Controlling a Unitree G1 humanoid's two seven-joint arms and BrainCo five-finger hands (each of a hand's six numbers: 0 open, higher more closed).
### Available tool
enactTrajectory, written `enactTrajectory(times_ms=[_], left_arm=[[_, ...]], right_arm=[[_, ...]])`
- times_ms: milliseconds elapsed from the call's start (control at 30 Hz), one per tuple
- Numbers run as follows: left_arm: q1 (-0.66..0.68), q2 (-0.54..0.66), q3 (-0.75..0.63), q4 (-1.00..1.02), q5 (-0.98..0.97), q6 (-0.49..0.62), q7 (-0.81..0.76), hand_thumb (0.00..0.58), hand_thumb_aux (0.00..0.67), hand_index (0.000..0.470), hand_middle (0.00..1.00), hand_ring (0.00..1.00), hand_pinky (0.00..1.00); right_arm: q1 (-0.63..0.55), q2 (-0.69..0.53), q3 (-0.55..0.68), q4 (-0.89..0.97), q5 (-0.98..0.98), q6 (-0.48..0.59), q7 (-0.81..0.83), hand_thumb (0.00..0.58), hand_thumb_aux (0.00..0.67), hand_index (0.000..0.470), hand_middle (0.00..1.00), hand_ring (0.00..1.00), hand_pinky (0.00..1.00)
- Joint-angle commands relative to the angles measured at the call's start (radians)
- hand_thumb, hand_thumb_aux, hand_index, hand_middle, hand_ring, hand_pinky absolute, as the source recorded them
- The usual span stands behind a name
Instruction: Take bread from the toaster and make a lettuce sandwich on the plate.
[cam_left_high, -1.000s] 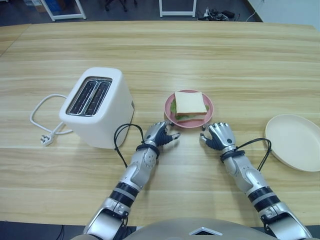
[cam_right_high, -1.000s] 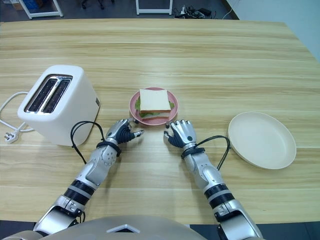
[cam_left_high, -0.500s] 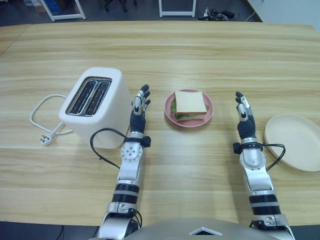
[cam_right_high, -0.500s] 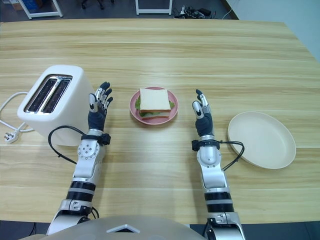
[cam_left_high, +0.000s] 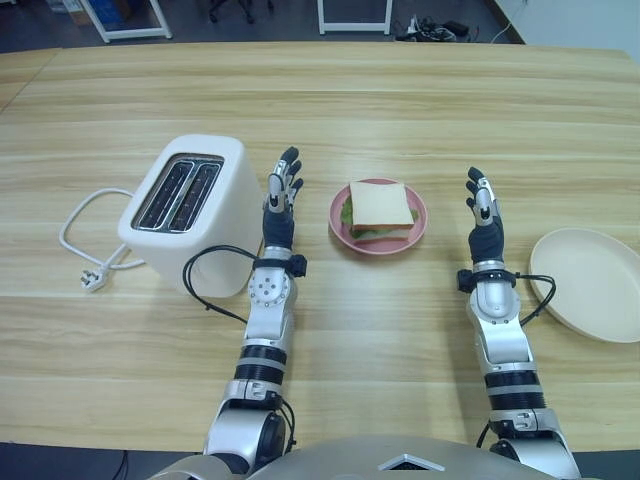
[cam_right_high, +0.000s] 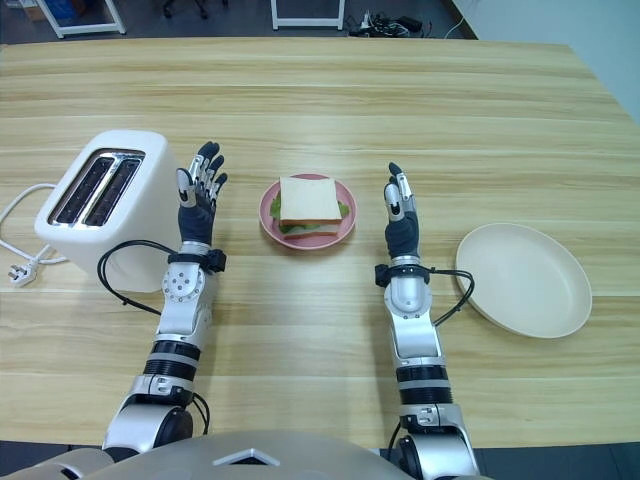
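Observation:
A sandwich (cam_left_high: 379, 208) of two white bread slices with green lettuce between them lies on the pink plate (cam_left_high: 343, 230) in the middle of the table. The white toaster (cam_left_high: 192, 212) stands to its left, both slots empty. My left hand (cam_left_high: 281, 203) is held upright between the toaster and the plate, fingers straight and apart, holding nothing. To the right of the plate my right hand (cam_left_high: 484, 215) stands upright too, fingers extended and empty.
A cream plate (cam_left_high: 591, 283) with nothing on it sits at the right edge of the table. The toaster's white cord and plug (cam_left_high: 84, 240) trail off to the left. Black cables loop beside both wrists. Bare wooden tabletop stretches beyond the plate.
Both hands have risen from curled, low positions by the plate's front edge to upright, open poses on either side of it, then edged slightly farther forward. The sandwich has not moved.

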Motion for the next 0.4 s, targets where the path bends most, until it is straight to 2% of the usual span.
enactTrajectory(times_ms=[33,400], left_arm=[[-0.014,0.005,0.006,0.032,0.0,-0.008,-0.01,0.0,0.0,0.0,0.0,0.0,0.0],[-0.031,0.012,0.009,0.081,0.014,-0.029,-0.025,0.0,0.0,0.0,0.0,0.0,0.0]], right_arm=[[-0.024,0.01,0.002,0.032,0.003,-0.012,0.005,0.0,0.0,0.0,0.0,0.0,0.0],[-0.024,0.021,0.004,0.076,0.006,-0.055,0.011,0.0,0.0,0.0,0.0,0.0,0.0]])
